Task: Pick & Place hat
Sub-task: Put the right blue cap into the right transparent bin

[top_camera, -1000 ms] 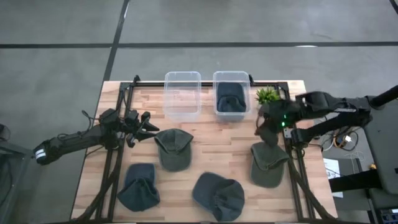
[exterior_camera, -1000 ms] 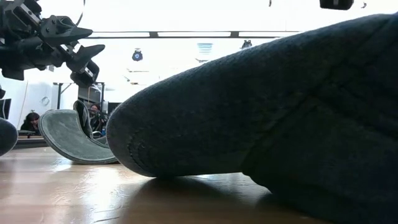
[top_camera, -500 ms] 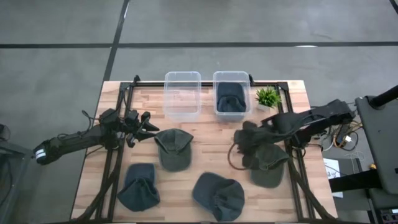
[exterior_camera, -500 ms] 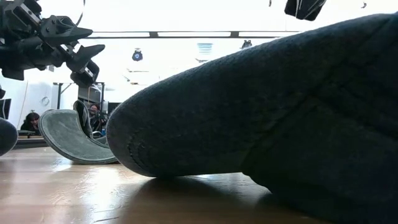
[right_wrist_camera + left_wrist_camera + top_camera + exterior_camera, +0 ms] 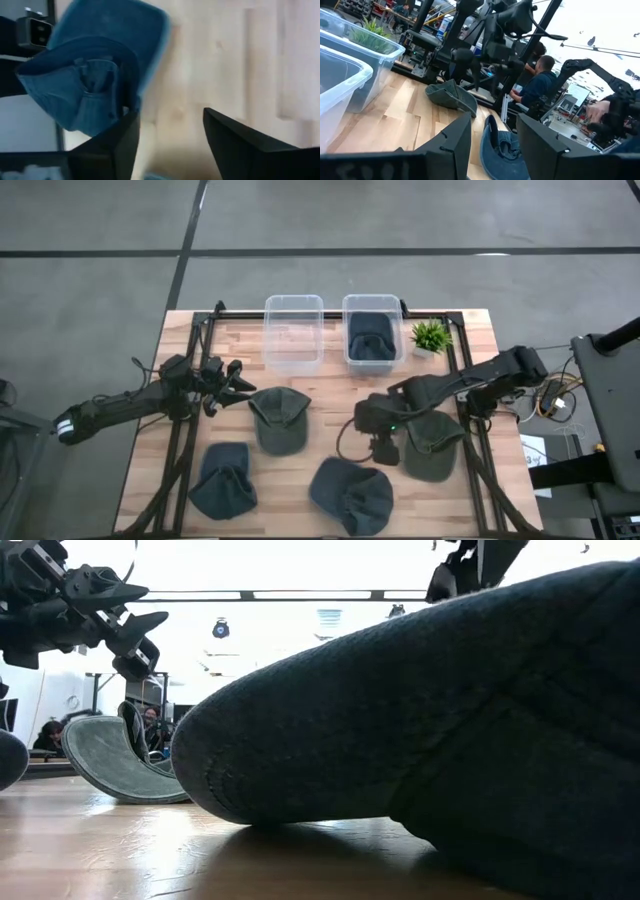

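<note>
Several dark blue-grey hats lie on the wooden table: one left of middle [image 5: 278, 418], one near left [image 5: 222, 480], one near middle [image 5: 350, 495] and one at the right [image 5: 432, 442]. Another hat [image 5: 371, 340] sits in the right clear bin. My right gripper [image 5: 385, 452] hangs open over the table between the near middle hat and the right hat, and its wrist view shows the near middle hat [image 5: 90, 75] ahead of its fingers [image 5: 170, 145]. My left gripper [image 5: 232, 380] waits open above the table's left part, beside the left-middle hat [image 5: 500, 150].
Two clear bins stand at the far edge, the left one [image 5: 293, 332] empty and the right one [image 5: 372, 308] holding a hat. A small green plant [image 5: 430, 335] stands right of them. Black rails run along both table sides. People show in the room beyond [image 5: 540, 80].
My right gripper has swung from the far right, near the plant, toward the table's left and near edge, and now hangs over the bare wood by the near middle hat. The hats have stayed where they were.
</note>
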`<state>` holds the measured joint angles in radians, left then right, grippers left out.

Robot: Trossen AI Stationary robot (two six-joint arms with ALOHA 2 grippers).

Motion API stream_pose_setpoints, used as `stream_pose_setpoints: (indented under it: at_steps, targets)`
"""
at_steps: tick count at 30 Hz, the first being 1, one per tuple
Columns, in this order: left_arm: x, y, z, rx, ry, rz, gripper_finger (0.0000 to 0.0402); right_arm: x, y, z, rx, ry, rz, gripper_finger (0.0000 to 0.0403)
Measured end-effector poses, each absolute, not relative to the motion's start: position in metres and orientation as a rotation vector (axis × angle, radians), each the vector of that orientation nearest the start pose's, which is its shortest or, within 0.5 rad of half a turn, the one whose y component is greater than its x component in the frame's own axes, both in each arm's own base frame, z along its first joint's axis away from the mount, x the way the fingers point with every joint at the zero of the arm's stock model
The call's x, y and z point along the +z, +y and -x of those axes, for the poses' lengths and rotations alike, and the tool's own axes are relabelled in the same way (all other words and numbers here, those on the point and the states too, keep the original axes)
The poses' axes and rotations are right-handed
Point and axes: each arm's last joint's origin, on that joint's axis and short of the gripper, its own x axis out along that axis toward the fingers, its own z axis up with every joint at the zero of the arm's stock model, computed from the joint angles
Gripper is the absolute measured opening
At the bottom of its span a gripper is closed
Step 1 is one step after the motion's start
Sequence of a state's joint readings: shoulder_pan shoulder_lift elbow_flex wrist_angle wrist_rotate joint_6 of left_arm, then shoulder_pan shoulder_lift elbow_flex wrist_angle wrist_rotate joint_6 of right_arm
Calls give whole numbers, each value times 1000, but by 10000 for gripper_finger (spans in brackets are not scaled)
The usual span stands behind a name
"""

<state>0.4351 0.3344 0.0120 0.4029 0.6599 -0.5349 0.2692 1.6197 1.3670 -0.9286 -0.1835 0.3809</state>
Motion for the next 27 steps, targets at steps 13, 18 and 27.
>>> stream_pose_setpoints:
  at_steps: [13, 18, 27]
  targets:
    - [177, 29, -109, -305, 4, 431, 151, 232, 103, -342, 196, 1287, -372, 253]
    - [177, 29, -109, -321, 6, 415, 151, 217, 106, -350, 177, 1306, -389, 254]
    - [176, 27, -108, -376, 21, 412, 151, 203, 108, -358, 158, 1313, -415, 254]
